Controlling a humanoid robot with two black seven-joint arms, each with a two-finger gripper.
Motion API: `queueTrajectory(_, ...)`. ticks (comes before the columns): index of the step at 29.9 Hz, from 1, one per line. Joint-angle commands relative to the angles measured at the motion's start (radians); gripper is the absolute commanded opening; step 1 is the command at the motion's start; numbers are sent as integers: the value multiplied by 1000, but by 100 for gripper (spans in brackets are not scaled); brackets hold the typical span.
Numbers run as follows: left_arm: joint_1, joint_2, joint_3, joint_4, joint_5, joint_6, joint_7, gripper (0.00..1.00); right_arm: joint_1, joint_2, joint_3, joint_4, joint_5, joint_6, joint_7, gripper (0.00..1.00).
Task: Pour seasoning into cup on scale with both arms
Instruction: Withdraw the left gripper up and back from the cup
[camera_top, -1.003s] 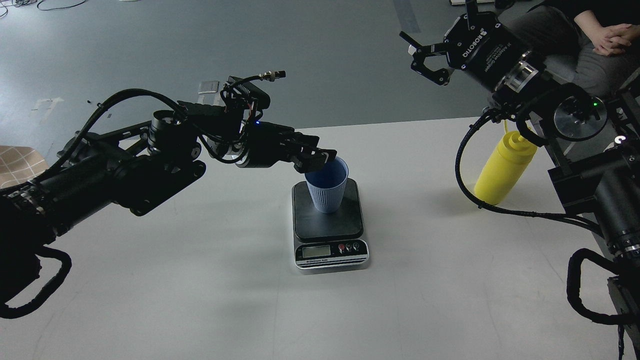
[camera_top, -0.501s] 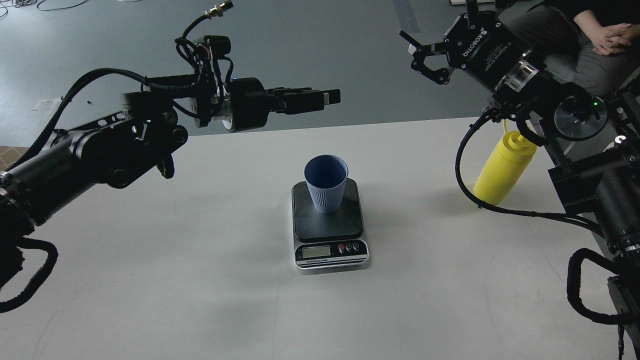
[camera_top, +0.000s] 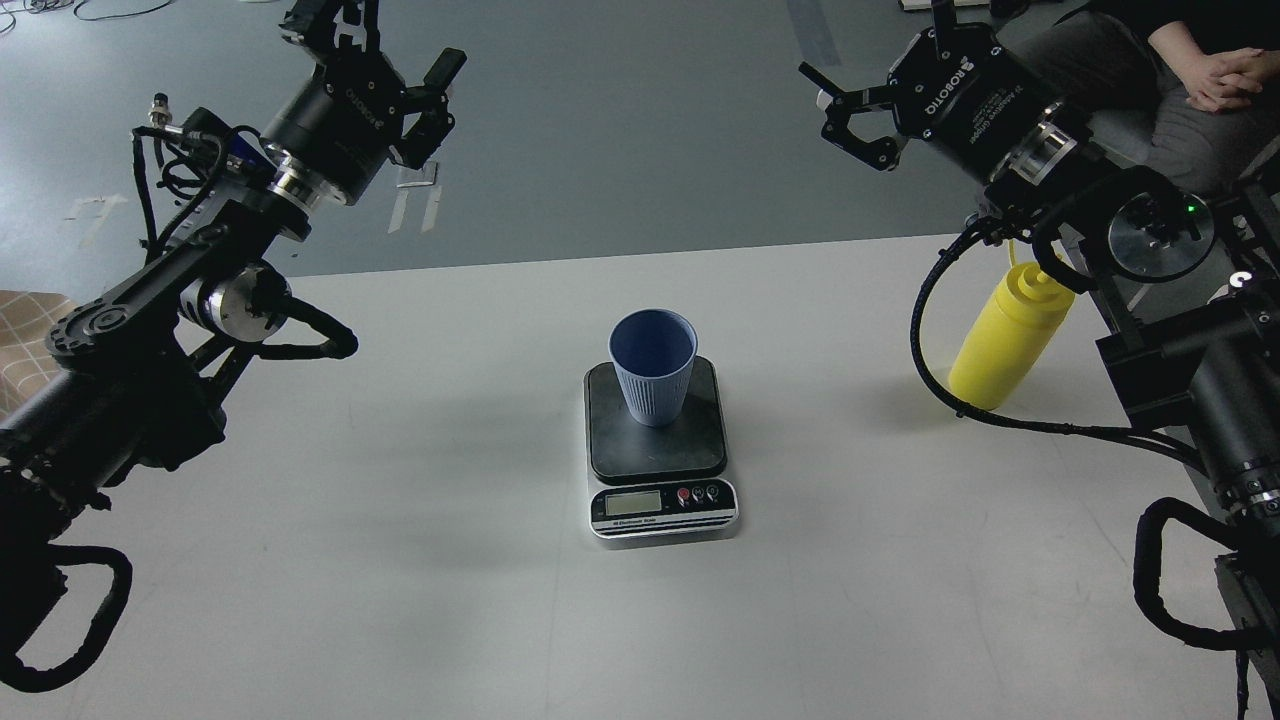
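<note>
The light blue ribbed cup (camera_top: 652, 365) stands upright on the dark plate of the scale (camera_top: 610, 450), mid-table, with nothing touching it. The yellow seasoning bottle (camera_top: 1005, 335) stands on the table at the right, its top partly hidden behind my right arm and a cable. My left gripper (camera_top: 380, 45) is open and empty, raised high at the upper left, far from the cup. My right gripper (camera_top: 868, 60) is open and empty, raised at the upper right, above and to the left of the bottle.
A seated person (camera_top: 1200, 70) with folded hands is at the top right, beyond the table. The white table's far edge (camera_top: 700, 258) runs behind the cup. A brown patterned surface (camera_top: 30, 330) shows at the left edge.
My left gripper let go of the cup's rim, rose and swung back to the upper left. The cup stayed on the scale. The right arm has not moved.
</note>
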Motion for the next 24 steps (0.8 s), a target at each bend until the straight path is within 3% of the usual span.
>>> queueTrajectory(1, 98, -1, -102, 7, -37, -3, 0, 98, 1, -1, 1, -1, 0, 0, -1, 100)
queueTrajectory(8, 255, 6, -221, 9, -40, -26, 0, 98, -2, -1, 1, 2, 7, 0, -2, 100)
queueTrajectory(15, 273, 15, -252, 9, -40, -38, 0, 98, -48, -23, 48, 106, 56, 0, -7, 100)
queueTrajectory(24, 272, 12, -251, 7, -39, -55, 0, 98, -264, -253, 104, 290, 336, 0, -10, 100)
